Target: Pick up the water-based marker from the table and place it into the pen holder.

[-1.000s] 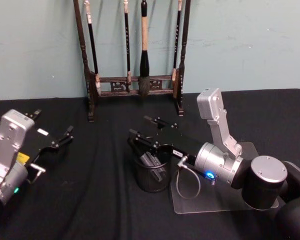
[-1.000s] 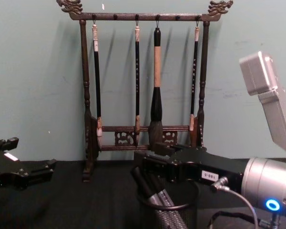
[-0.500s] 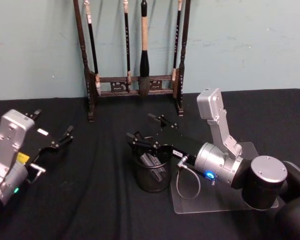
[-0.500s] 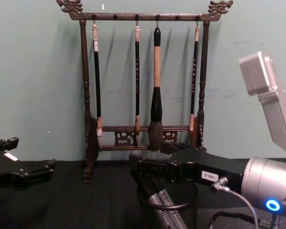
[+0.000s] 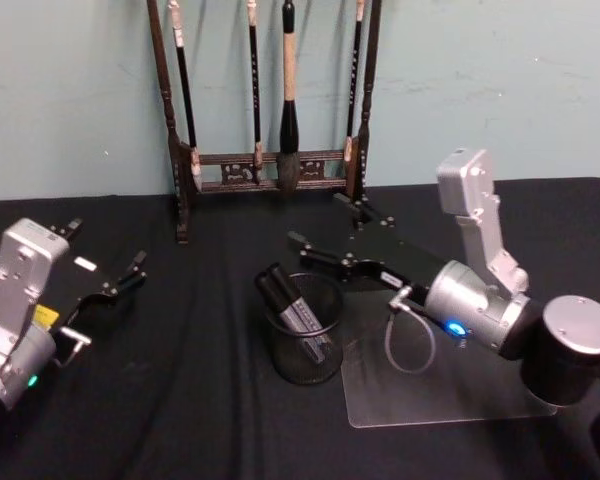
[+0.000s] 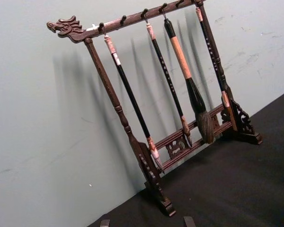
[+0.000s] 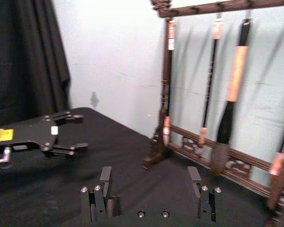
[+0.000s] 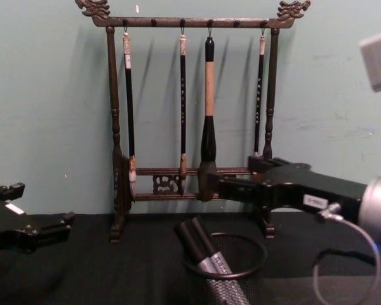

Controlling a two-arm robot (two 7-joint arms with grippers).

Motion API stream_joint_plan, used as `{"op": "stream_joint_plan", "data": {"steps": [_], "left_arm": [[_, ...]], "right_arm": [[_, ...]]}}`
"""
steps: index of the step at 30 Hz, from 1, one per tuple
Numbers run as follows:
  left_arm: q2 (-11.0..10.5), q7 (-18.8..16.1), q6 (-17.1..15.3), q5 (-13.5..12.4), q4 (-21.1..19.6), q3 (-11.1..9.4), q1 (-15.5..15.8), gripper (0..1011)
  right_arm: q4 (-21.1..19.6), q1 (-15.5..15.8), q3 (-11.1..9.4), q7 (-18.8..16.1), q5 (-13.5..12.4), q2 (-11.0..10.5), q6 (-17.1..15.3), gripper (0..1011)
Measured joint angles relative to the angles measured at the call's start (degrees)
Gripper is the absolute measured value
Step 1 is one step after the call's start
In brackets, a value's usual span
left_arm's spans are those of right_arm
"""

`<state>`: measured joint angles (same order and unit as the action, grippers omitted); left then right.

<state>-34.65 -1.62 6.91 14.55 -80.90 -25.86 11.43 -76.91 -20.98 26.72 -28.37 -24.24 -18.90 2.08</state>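
Nearest the robot, a clear sheet (image 5: 450, 385) lies flat on the black table (image 5: 180, 400), just right of the pen holder (image 5: 307, 345). The pen holder stands upright near the table's middle. The water-based marker (image 5: 295, 312) sits inside it, leaning toward the robot's left, its dark cap end resting on the rim and poking above it; in the chest view the marker (image 8: 203, 251) crosses the rolled rim of the pen holder (image 8: 225, 277) at a slant.

The right gripper (image 5: 335, 232) hangs above and just behind the holder, off to the right of the marker, not touching either. Its fingers (image 7: 105, 176) are spread wide apart with nothing between them; the chest view shows the right gripper (image 8: 232, 181) level with the lower rail of the rack.

The left gripper (image 5: 108, 262) rests low at the table's left side, well apart from the holder, fingers parted and empty.

Farthest back, the wooden brush rack (image 5: 270, 170) stands against the pale wall, four brushes (image 8: 207, 114) hanging from its top bar.
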Motion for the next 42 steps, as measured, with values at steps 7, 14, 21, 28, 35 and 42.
{"op": "stream_joint_plan", "data": {"steps": [7, 14, 21, 28, 35, 42], "left_arm": [[0.0, 0.0, 0.0, 0.0, 0.0, 0.0, 0.0, 1009], [0.0, 0.0, 0.0, 0.0, 0.0, 0.0, 0.0, 1009], [0.0, 0.0, 0.0, 0.0, 0.0, 0.0, 0.0, 1009], [0.0, 0.0, 0.0, 0.0, 0.0, 0.0, 0.0, 1009], [0.0, 0.0, 0.0, 0.0, 0.0, 0.0, 0.0, 1009], [0.0, 0.0, 0.0, 0.0, 0.0, 0.0, 0.0, 1009]], "right_arm": [[-2.9, 2.4, -2.1, 2.8, 0.8, -1.9, -0.9, 1000], [-6.1, 6.2, -5.1, 6.0, 1.5, -4.0, -3.3, 1000], [-7.0, 9.8, -7.5, 7.9, 1.9, -4.6, -5.3, 1000], [-5.5, 11.0, -8.2, 8.1, 2.2, -4.0, -6.4, 1000], [-4.1, 11.3, -8.3, 8.0, 2.4, -3.5, -7.6, 1000], [-2.9, 11.5, -8.1, 7.6, 2.4, -2.9, -8.4, 1000]]}}
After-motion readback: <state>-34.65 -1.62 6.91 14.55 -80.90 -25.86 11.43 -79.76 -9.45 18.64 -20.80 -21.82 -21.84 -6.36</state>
